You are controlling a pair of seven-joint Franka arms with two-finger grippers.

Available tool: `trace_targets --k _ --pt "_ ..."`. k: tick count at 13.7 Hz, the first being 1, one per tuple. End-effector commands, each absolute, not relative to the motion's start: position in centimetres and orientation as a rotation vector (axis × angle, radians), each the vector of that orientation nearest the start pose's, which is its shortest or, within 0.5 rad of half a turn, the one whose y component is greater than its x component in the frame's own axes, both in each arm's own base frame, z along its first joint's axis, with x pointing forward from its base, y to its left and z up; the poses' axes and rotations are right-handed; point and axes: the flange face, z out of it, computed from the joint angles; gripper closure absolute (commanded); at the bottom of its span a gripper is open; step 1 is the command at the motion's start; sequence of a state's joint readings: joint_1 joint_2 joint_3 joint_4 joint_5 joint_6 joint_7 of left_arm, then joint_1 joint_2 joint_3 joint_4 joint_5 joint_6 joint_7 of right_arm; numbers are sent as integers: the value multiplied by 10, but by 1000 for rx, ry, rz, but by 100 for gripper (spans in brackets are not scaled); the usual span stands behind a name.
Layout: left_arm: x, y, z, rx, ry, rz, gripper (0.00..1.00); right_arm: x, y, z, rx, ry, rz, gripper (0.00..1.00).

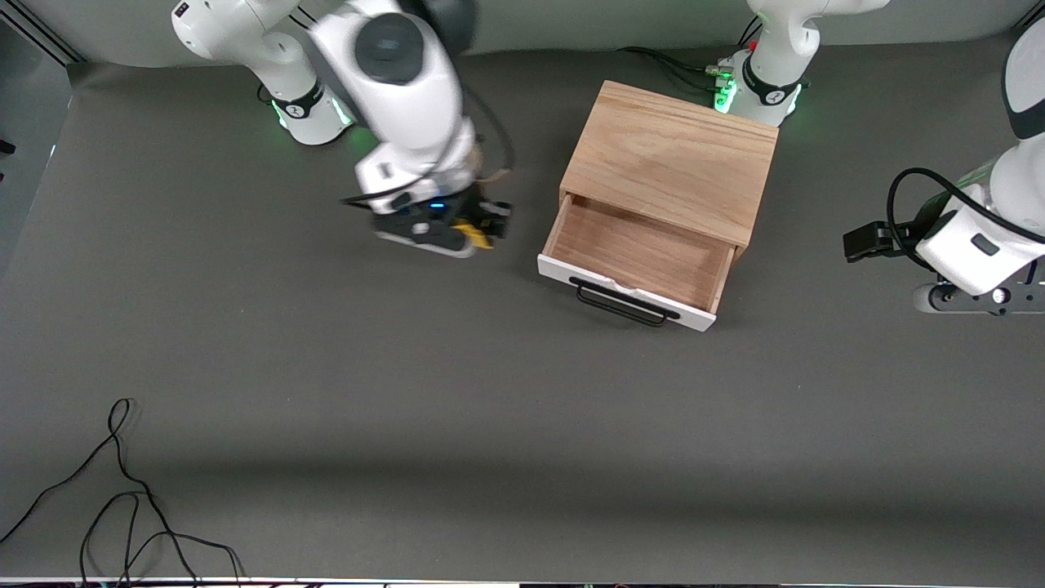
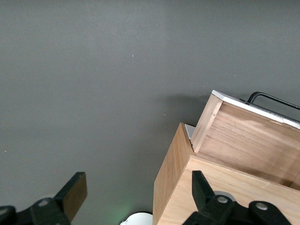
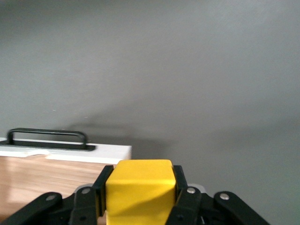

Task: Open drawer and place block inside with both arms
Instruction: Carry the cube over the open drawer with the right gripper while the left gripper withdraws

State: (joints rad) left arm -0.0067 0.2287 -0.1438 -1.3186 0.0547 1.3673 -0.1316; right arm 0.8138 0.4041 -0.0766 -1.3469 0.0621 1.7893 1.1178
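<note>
Two robot arms, one wooden box with one drawer, and one yellow block on a grey table (image 1: 326, 392). The right gripper (image 1: 478, 233) hangs over the table beside the box (image 1: 669, 159), toward the right arm's end, its fingers (image 3: 183, 194) clamped on the two sides of the single block (image 1: 476, 236), which is lifted clear of the surface. The drawer (image 1: 637, 253) is pulled out from the box toward the front camera, showing a bare wooden floor; its white front panel (image 1: 624, 291) carries one black wire handle (image 1: 624, 305). The left gripper (image 2: 136, 199) hangs apart from the box, over the left arm's end of the table, its fingers (image 2: 72, 194) spread wide with nothing between them. One loose black cable (image 1: 122, 498) lies at the table edge nearest the front camera.
</note>
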Motion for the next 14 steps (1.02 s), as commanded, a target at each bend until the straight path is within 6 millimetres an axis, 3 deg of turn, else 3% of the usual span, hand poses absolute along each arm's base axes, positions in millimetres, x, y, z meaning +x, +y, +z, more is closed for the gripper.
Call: trace_targets --k 1,4,7,14 --pt "572 -71 600 -3064 47 205 0 495 542 474 -3007 701 -48 73" --pt "565 -61 597 -3067 27 145 0 476 590 437 -2994 722 -73 75" --pt "568 -62 595 -3070 30 126 0 460 619 393 -2995 732 -119 76" --pt "572 -61 591 -3080 23 140 0 456 631 334 -3027 728 -104 76"
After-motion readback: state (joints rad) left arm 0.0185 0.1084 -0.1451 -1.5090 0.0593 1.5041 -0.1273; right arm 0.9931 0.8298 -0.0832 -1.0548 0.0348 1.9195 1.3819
